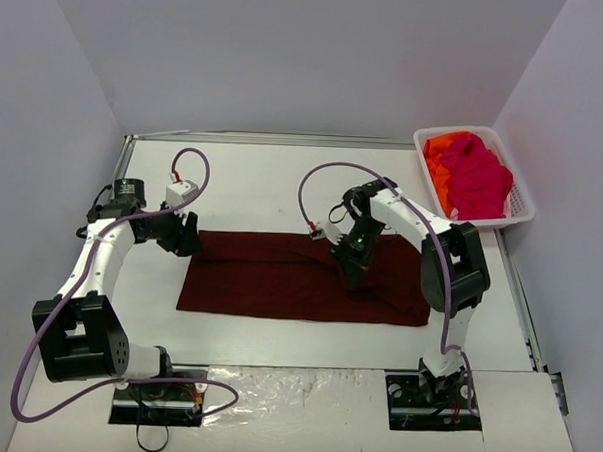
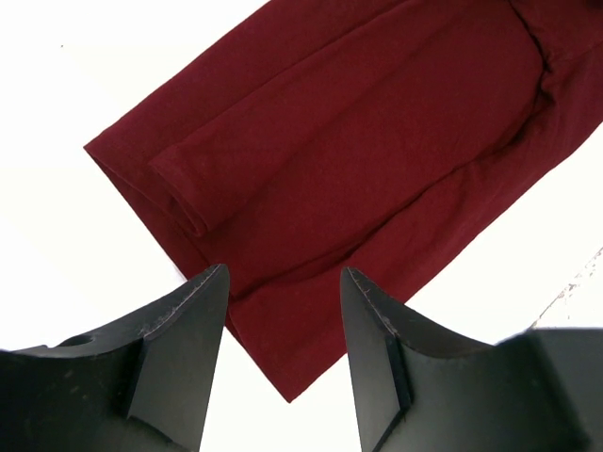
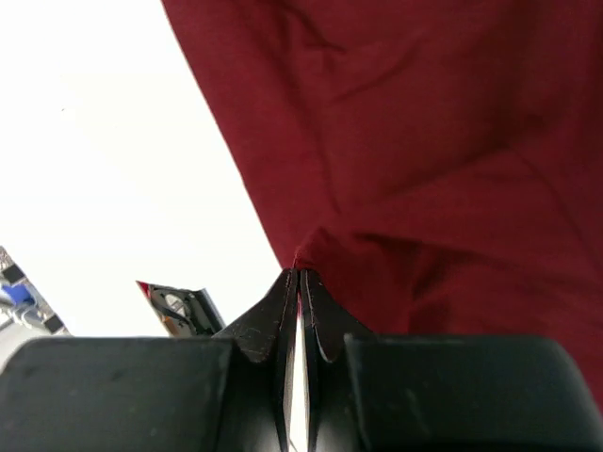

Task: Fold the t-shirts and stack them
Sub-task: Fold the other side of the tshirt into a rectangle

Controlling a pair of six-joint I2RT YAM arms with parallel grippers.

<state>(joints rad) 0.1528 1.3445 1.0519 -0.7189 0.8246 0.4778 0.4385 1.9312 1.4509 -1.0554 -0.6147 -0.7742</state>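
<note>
Pinching the shirt [image 1: 269, 280] on its near-edge side, right gripper [image 3: 299, 275] clamps cloth; left gripper [image 2: 283, 273] gapes empty. Best grab the left-edge corner, then lift level.

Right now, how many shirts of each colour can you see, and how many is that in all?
maroon t-shirt: 1, spread flat on the table
pink t-shirt: 1, bunched in the basket
orange t-shirt: 1, in the basket, partly under the pink one
Total: 3 (more could be hidden in that heap)
</note>
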